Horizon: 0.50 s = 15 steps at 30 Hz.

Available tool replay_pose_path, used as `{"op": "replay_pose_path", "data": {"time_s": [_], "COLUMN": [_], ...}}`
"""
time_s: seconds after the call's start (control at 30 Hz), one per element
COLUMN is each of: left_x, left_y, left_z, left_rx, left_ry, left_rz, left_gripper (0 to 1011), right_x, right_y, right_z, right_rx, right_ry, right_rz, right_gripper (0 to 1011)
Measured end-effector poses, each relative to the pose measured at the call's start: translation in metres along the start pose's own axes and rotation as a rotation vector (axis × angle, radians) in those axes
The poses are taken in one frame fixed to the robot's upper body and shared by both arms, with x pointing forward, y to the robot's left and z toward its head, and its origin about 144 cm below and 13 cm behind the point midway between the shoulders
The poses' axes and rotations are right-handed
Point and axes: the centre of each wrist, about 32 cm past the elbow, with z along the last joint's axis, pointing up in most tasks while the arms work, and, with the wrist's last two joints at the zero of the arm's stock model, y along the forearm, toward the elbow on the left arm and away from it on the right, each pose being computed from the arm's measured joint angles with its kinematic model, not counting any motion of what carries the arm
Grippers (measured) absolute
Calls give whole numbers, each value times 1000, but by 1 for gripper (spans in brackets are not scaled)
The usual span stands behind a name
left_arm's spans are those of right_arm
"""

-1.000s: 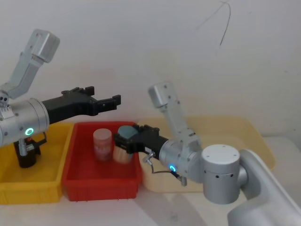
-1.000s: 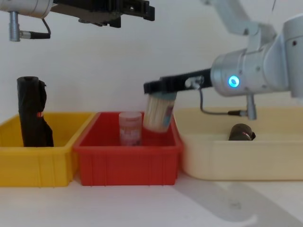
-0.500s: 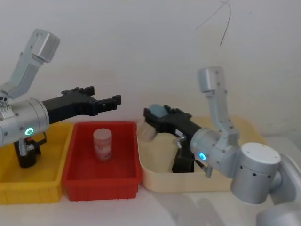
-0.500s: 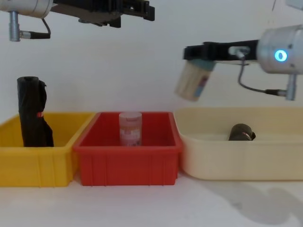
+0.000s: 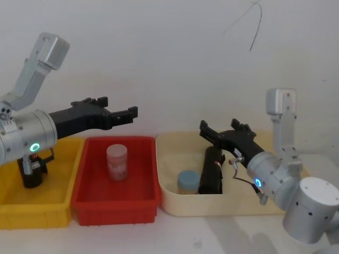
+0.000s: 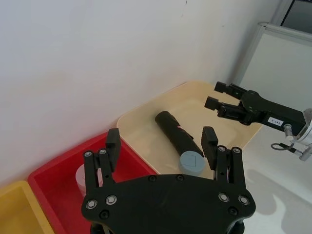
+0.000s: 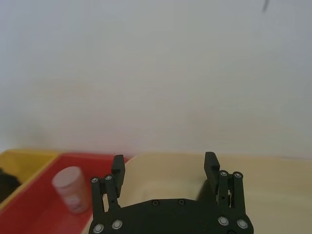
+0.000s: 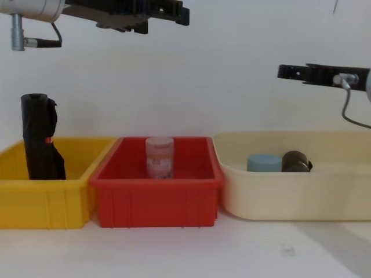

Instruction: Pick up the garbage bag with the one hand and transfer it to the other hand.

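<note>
**Both grippers empty and raised, garbage bag lying in the cream tray**

Three shallow plastic bins stand in a row on the white table: a yellow bin (image 5: 10, 206) on the robot's left, a red bin (image 5: 114, 203) in the middle and a wider cream tray (image 5: 175, 203) on the right, each just beside the next.

The left arm's black two-finger gripper (image 5: 119, 113), on the silver-grey arm with the green ring light, hangs high above the red bin with its fingers spread apart and nothing between them. The right arm's black two-finger gripper (image 5: 225, 129), on the arm with the blue ring light, hovers above the cream tray, its fingers likewise apart and empty.

In the yellow bin a tall, wrinkled black roll with a small red mark (image 8: 39, 139) stands upright.

The garbage bag (image 5: 211, 170), a tight black cylindrical roll, lies on its side in the cream tray. Touching or just beside its near end stands a short cylindrical container with a blue-grey lid (image 5: 188, 181).

A translucent pinkish cup-shaped container (image 5: 117, 162) stands upright in the red bin.
</note>
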Motion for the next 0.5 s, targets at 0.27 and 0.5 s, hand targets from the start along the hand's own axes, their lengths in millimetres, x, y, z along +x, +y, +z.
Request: {"op": "replay_pose_path", "data": {"time_s": [0.27,0.5], "left_x": [0,5], "left_y": [0,-2], "left_z": [0,-8], "left_rx": [2,13], "left_ry": [0,-2], "left_rz": [-1,-28], "left_gripper": [1001,1001], "right_x": [6,2], "right_y": [-8,-22], "right_z": [-18,-37], "right_rx": [73,131], "right_ry": [-67,-131], "right_rz": [-35,-5], "right_gripper": [1000,1001]}}
